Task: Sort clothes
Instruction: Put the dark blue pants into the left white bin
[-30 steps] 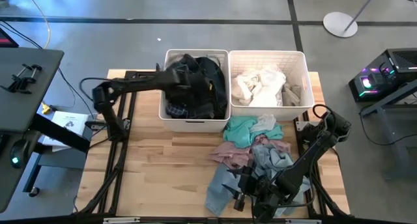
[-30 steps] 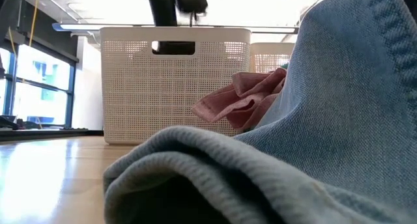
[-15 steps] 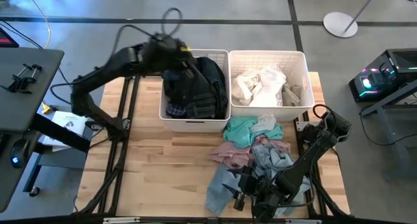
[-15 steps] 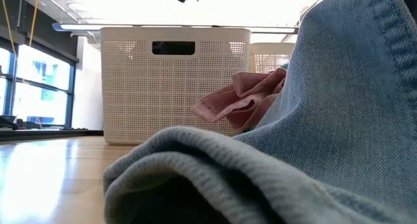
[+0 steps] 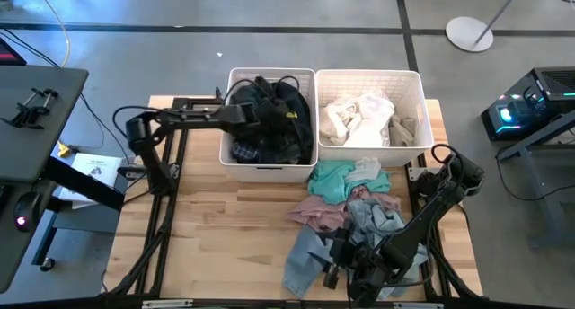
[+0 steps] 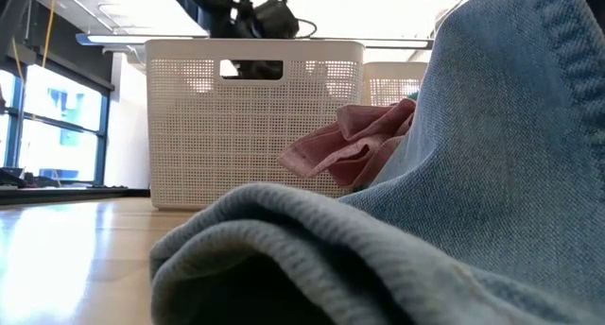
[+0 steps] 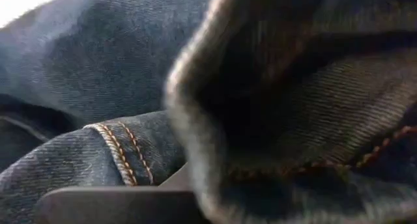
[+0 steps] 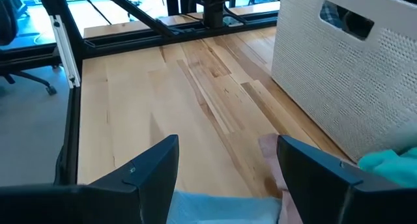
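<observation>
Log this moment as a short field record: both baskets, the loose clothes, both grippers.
left basket: dark clothes inside
right basket: white clothes inside
table pile: teal garment, pink garment, pale denim
left gripper: down in the left basket, against dark denim
right gripper: open, raised near the table's near edge, over the pale denim

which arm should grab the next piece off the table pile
Right, probably. The right gripper is open and raised above the pile, over the pale denim. The left gripper is down among the dark clothes in the left basket.
</observation>
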Controlling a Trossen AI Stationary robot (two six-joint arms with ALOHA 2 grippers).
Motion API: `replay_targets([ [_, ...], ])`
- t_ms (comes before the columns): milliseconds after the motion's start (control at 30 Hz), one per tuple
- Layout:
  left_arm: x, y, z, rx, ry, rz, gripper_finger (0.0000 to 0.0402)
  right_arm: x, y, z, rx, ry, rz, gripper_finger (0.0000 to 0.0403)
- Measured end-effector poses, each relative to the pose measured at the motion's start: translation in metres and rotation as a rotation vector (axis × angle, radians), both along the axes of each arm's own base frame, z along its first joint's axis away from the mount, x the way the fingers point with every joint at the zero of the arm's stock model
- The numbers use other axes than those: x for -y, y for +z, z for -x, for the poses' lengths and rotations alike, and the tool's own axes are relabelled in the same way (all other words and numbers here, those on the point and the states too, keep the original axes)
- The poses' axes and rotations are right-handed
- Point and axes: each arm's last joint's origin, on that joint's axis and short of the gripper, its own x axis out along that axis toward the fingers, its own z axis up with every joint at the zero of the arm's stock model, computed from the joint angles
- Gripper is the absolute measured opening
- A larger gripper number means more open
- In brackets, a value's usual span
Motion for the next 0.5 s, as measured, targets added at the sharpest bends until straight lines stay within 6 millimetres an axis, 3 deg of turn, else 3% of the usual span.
replay_targets([
  [100, -0.005, -0.018, -0.004, -0.014, 0.005, 0.01, 0.0022, 0.001, -0.001, 0.001, -0.008, -0.014, -0.009, 0.0248],
  [233, -0.006, -0.008, 0.002, 0.014, 0.005, 0.007, 0.0022, 0.003, -0.003, 0.002, -0.017, -0.025, -0.01, 0.0248],
  [333, -0.002, 0.019, 0.013, 0.073, -0.001, -0.013, 0.0022, 0.004, -0.002, 0.001, -0.009, -0.036, -0.006, 0.0248],
  [500, 0.017, 0.088, 0.044, 0.258, -0.03, -0.076, 0.0023, 0.005, -0.003, 0.0, -0.018, -0.031, -0.001, 0.0248],
])
